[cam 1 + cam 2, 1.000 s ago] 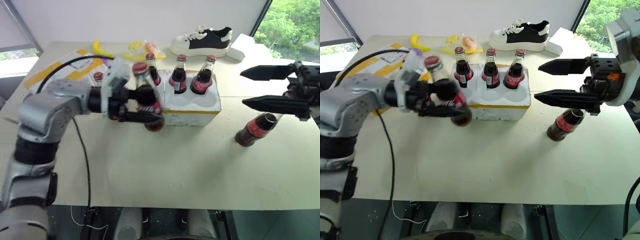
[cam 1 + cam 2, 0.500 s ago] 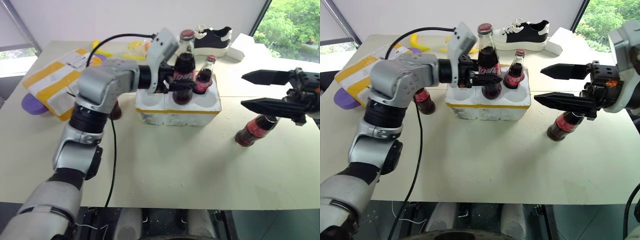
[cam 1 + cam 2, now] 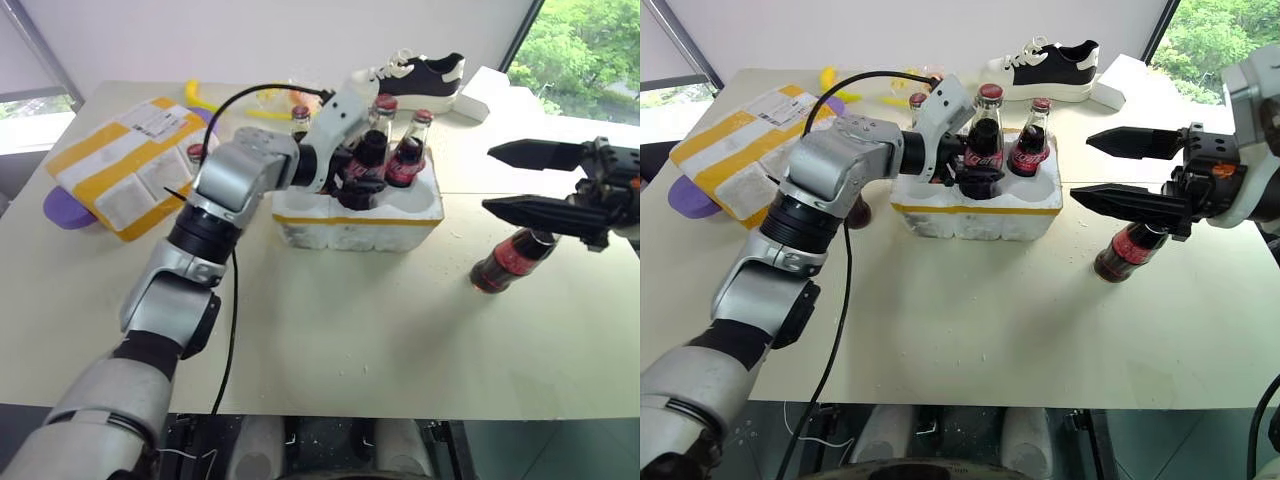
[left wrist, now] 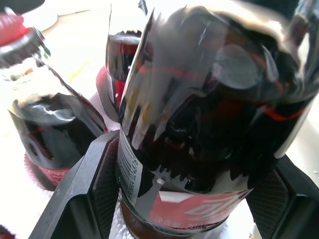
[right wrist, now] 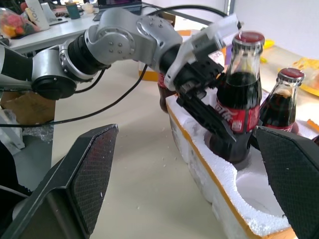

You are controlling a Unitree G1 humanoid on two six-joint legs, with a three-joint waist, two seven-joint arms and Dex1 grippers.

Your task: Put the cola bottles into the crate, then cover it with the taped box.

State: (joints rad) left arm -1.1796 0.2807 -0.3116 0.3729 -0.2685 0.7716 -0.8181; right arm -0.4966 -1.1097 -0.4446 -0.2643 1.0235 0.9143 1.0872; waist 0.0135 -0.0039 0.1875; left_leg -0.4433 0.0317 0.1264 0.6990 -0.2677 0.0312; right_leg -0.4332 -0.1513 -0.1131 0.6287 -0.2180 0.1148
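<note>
Pale bench: left hand has carried its gripped cola bottle into crate near far edge; right hand wide, empty.

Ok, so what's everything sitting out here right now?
cola bottles: six that I can count, dark with red caps; four at the crate, one on the table left of it behind the arm, one standing at the right.
crate: one, white with a yellow band; mid-table.
taped box: one, white with yellow bands; far left.
purple object: one; under the taped box.
sneaker: one, black and white; back edge.
yellow object: one; back left.
white block: one; back right.
table: one, pale.
left gripper: black; shut on a bottle in the crate.
right gripper: black; open above the standing bottle.
</note>
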